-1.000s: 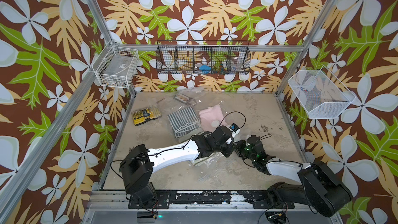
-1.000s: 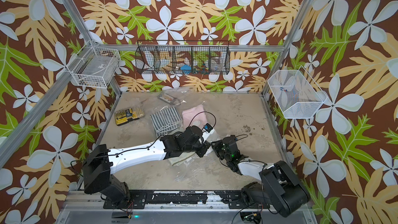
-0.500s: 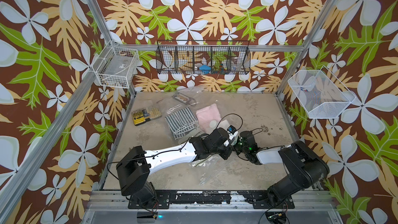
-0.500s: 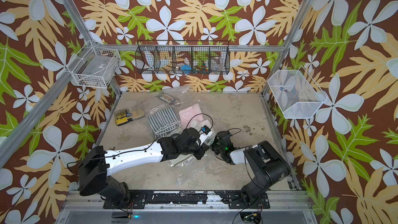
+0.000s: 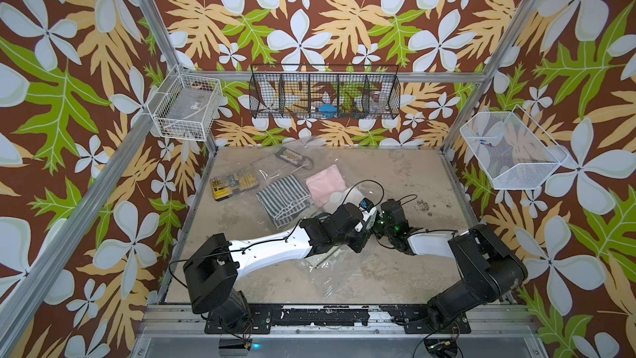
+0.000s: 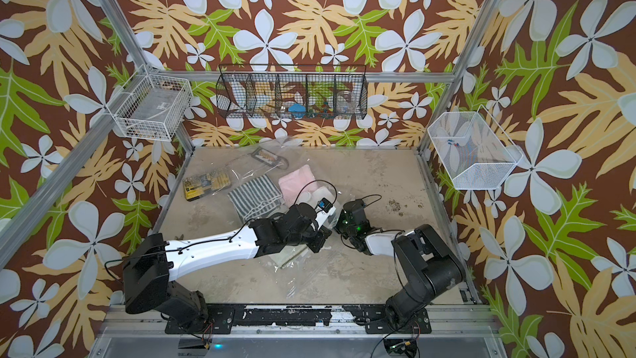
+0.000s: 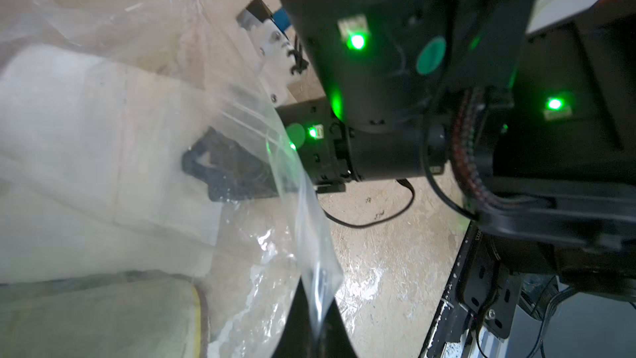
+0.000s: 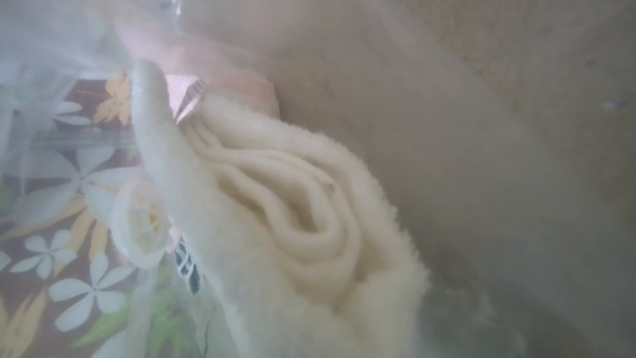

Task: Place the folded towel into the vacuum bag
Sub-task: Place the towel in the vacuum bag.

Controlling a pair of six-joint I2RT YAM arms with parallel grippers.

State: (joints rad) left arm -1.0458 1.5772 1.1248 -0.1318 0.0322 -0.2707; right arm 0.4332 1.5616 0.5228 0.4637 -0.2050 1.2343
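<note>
Vacuum bag [image 5: 337, 270] spread on table [image 5: 413, 173], striped towel [image 5: 285, 198] beside pink towel [image 5: 325, 182], yellow case [image 5: 229, 184] nearby

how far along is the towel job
Done: left gripper shut on the edge of the clear crinkly plastic vacuum bag. In hand: right gripper, seen through that plastic, beside the fluffy cream folded towel. Left: getting the towel fully inside; not confirmable yet.

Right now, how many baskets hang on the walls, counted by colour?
White: 2 (white wire basket, white mesh basket)
Black: 1 (black wire basket)
Total: 3
</note>
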